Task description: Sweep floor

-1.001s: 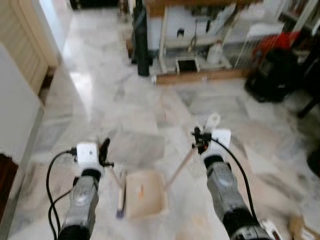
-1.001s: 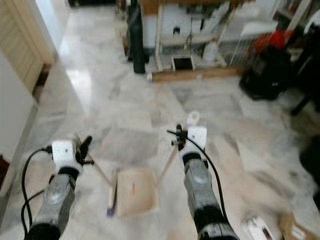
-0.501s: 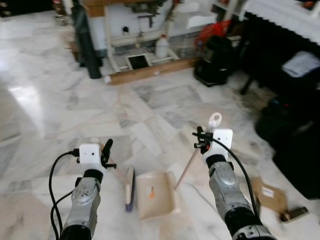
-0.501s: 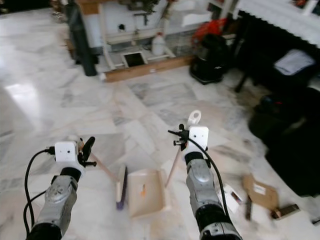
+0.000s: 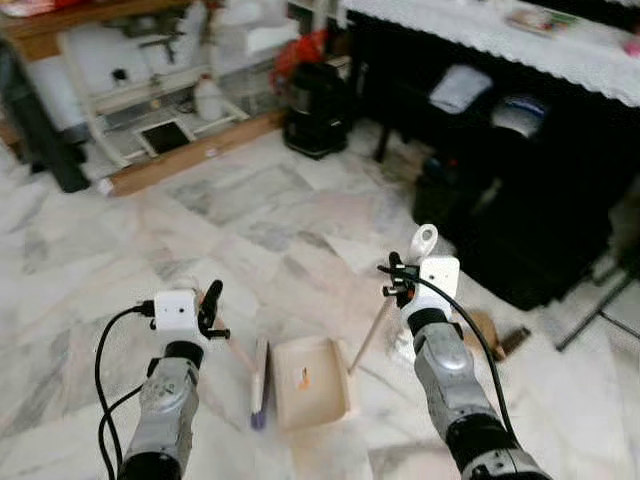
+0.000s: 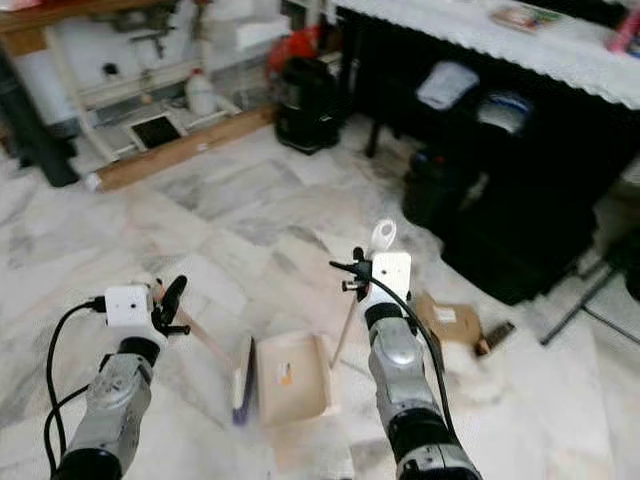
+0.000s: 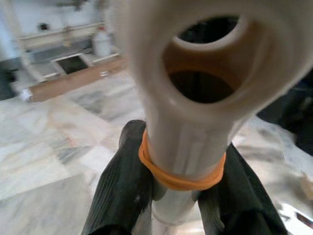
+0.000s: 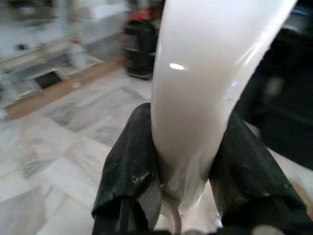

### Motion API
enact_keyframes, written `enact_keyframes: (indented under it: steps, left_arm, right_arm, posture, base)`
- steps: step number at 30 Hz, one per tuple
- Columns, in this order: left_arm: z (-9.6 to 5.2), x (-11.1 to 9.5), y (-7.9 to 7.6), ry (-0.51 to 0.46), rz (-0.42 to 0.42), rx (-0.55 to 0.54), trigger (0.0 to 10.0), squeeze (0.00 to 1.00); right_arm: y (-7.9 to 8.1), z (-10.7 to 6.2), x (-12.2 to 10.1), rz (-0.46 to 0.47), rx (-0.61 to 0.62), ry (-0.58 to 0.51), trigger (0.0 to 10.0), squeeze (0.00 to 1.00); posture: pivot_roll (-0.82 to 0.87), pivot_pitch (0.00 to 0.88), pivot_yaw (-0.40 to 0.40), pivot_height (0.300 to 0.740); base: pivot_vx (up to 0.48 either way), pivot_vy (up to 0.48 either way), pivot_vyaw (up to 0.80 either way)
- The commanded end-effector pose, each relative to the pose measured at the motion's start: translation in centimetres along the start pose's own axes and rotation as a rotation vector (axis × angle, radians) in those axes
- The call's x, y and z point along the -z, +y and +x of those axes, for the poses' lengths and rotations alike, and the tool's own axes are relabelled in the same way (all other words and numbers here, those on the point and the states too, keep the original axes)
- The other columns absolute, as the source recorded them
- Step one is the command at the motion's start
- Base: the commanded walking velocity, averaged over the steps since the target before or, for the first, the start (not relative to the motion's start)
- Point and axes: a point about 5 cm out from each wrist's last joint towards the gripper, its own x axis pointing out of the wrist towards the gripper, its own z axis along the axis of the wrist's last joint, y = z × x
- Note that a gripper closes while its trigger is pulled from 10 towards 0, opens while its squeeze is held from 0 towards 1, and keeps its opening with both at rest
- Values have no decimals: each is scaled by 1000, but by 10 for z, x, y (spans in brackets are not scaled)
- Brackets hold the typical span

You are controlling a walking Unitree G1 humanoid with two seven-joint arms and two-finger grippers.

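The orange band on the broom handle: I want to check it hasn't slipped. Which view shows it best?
The left wrist view: the orange band wraps the broom handle just above the left tool's fingers, close and sharp. In the eye views it is too small to make out.

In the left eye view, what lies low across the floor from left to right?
left gripper → broom head → dustpan → right gripper → cardboard scrap

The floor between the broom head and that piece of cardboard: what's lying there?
In the left eye view, the dustpan lies beside the broom head, and its long handle slants up to the right gripper.
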Motion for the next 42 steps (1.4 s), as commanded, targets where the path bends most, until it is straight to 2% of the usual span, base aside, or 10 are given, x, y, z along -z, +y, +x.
enact_keyframes:
  steps: [1, 35, 42]
  left_arm:
    - [0, -2, 2, -10, 6, 3, 10000, 0]
    - [1, -4, 4, -21, 24, -6, 10000, 0]
    - [1, -3, 3, -14, 28, -1, 10000, 0]
  right_arm:
    - [3, 4, -11, -3, -7, -49, 10000, 0]
    - [1, 4, -11, 0, 4, -55, 10000, 0]
    - [3, 3, -11, 3, -8, -63, 10000, 0]
  posture:
    - [7, 72, -4, 740]
    - [8, 85, -2, 740]
    - [8, 85, -2, 740]
  base:
    - [0, 0, -775]
    - [0, 0, -764]
    - [46, 0, 0]
